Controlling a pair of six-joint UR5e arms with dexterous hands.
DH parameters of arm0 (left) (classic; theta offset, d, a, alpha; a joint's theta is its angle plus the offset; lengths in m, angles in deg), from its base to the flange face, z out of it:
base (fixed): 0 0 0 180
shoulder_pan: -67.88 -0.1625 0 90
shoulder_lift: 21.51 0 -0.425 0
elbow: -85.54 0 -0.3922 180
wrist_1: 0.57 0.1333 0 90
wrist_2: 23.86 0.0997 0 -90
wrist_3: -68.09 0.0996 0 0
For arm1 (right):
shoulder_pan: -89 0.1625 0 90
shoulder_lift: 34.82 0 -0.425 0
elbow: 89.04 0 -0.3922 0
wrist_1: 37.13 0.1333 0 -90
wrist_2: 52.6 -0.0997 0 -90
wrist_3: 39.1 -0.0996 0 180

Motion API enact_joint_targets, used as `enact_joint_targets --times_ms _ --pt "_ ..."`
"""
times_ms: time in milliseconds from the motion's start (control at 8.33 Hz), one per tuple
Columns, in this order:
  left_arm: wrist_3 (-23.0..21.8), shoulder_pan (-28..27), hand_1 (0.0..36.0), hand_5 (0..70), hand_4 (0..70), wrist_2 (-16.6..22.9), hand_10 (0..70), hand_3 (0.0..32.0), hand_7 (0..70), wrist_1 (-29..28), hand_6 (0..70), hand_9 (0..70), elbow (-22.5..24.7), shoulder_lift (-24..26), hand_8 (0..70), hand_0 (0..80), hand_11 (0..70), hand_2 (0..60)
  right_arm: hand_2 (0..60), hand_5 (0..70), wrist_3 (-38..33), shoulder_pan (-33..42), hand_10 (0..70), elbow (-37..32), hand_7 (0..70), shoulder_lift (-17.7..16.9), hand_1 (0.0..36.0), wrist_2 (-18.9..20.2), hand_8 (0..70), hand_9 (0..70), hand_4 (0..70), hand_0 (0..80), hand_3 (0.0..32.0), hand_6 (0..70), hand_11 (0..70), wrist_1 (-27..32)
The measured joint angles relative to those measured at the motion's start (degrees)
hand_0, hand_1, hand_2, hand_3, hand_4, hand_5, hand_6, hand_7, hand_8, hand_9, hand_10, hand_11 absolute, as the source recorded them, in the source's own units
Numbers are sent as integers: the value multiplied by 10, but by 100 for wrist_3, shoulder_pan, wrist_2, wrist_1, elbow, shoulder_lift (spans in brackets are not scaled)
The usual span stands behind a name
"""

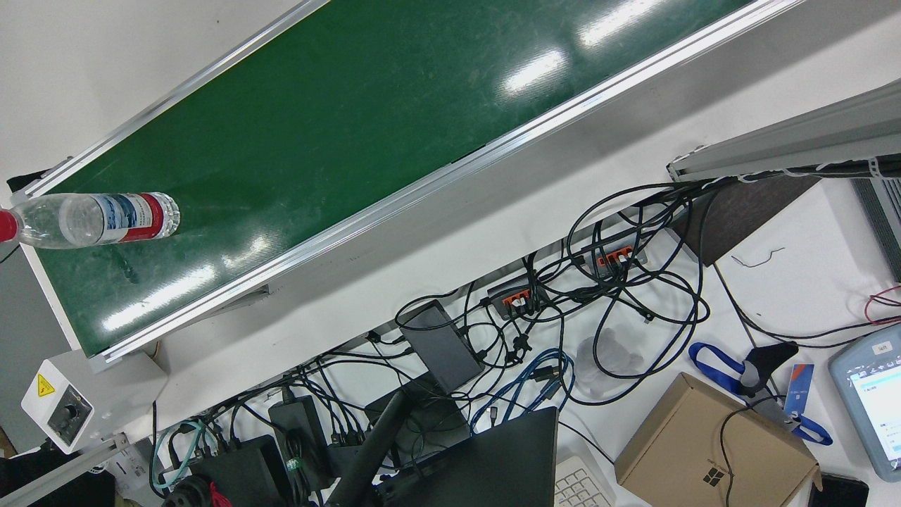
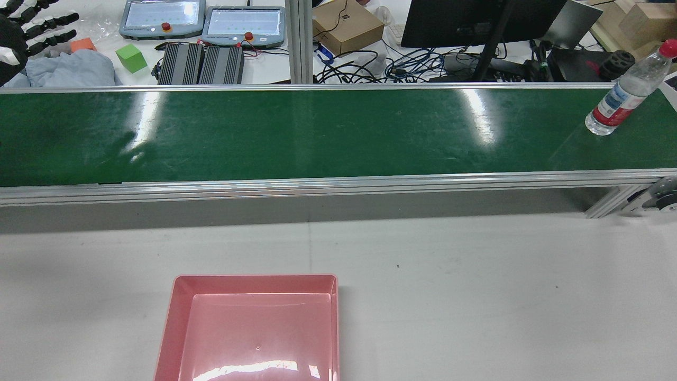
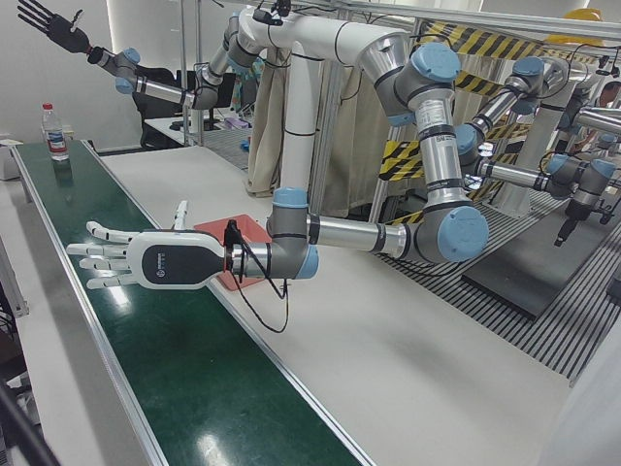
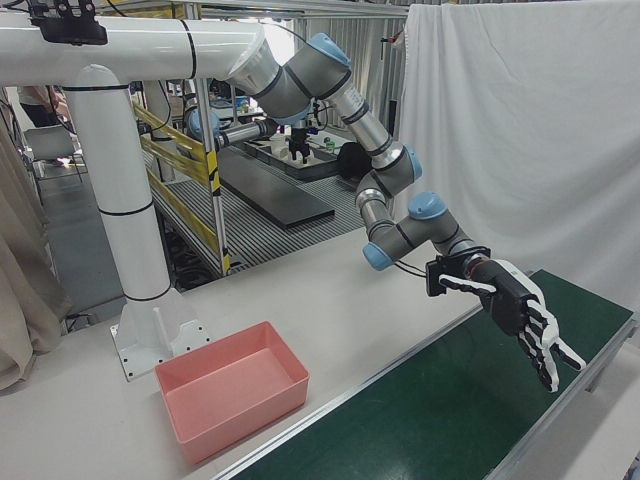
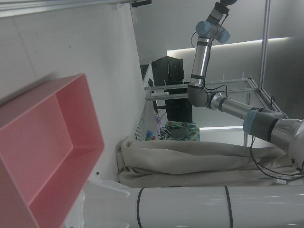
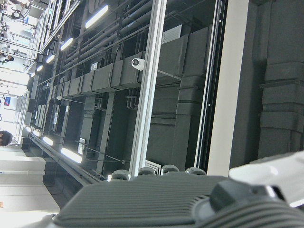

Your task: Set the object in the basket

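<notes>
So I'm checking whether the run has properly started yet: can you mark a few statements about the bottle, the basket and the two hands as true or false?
1. The water bottle stands upright on the green belt. True.
2. The pink basket already holds an object. False: it is empty.
3. The left hand is open, fingers spread, over the belt. True.
4. The right hand grips the bottle. False: it is raised high above the belt's end, open, apart from the bottle.
5. The basket sits on the belt. False: it sits on the white table beside the belt.
</notes>
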Motion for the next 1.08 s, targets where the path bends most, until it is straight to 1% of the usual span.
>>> enact_joint_targets --times_ms 240,360,480,1080 --pt "-4 -1 0 290 35 0 50 114 39 0 35 114 -1 -1 107 482 75 0 0 0 2 2 0 -1 0 0 0 0 0 0 0 0 0 0 0 0" --pt "-1 -4 0 288 34 0 48 118 38 0 34 113 -1 -2 106 484 74 0 0 0 -1 4 0 1 0 0 0 0 0 0 0 0 0 0 0 0" --pt "5 -6 0 290 69 0 53 112 44 0 47 126 -5 -2 125 488 79 0 0 0 -2 3 0 1 0 0 0 0 0 0 0 0 0 0 0 0" --pt "5 -7 0 295 68 0 53 104 43 0 45 134 -2 7 131 486 79 0 0 0 -3 7 0 -2 0 0 0 0 0 0 0 0 0 0 0 0"
